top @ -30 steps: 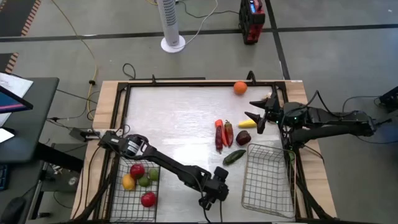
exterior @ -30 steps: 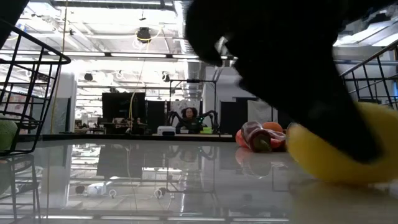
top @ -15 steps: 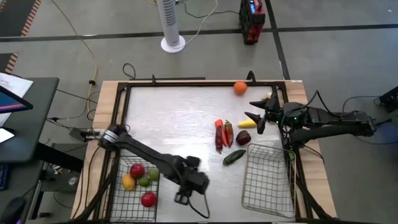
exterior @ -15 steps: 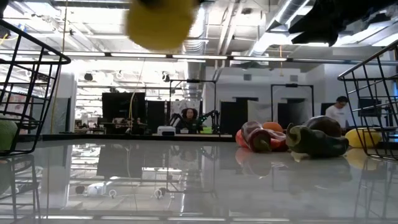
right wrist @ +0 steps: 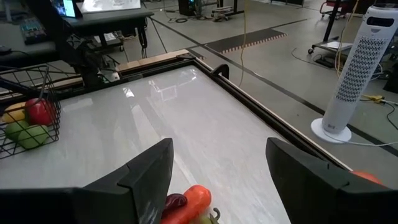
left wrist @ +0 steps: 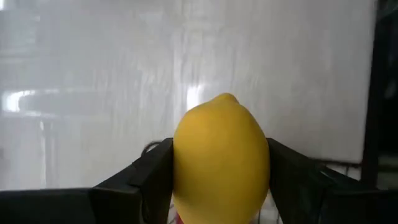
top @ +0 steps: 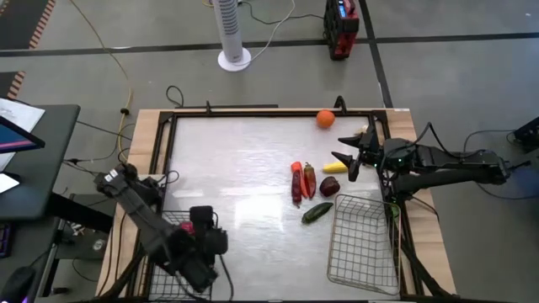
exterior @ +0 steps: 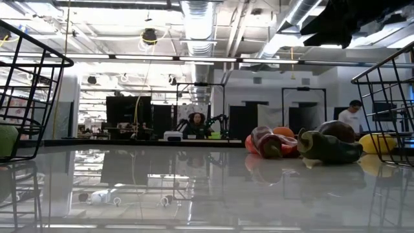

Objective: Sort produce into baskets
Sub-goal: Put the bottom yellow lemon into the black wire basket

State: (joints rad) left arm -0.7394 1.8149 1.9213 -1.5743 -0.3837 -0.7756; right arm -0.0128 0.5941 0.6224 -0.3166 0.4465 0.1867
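Evidently, your left gripper [left wrist: 221, 180] was clamped on a yellow lemon [left wrist: 221, 155], its two fingers [left wrist: 146, 177] pressed against the fruit's sides, and the high view placed that arm over the left basket [top: 160, 265] at the table's near left corner. You had that basket holding a red apple [right wrist: 38, 111] and green limes [right wrist: 25, 134], seen from the right wrist. Your right gripper [top: 347, 160] hung with its fingers spread wide and nothing between them, near the table's right edge, just beside a yellow piece [top: 334, 167] lying on the surface. You had a carrot [top: 296, 178], a red pepper [top: 309, 180], a dark plum [top: 329, 186] and a green pepper grouped close together at mid-table, right of centre. An orange [top: 325, 119] sat apart near the far edge. The right basket [top: 364, 244] stood at the near right with a green piece [top: 392, 210] at its far corner.
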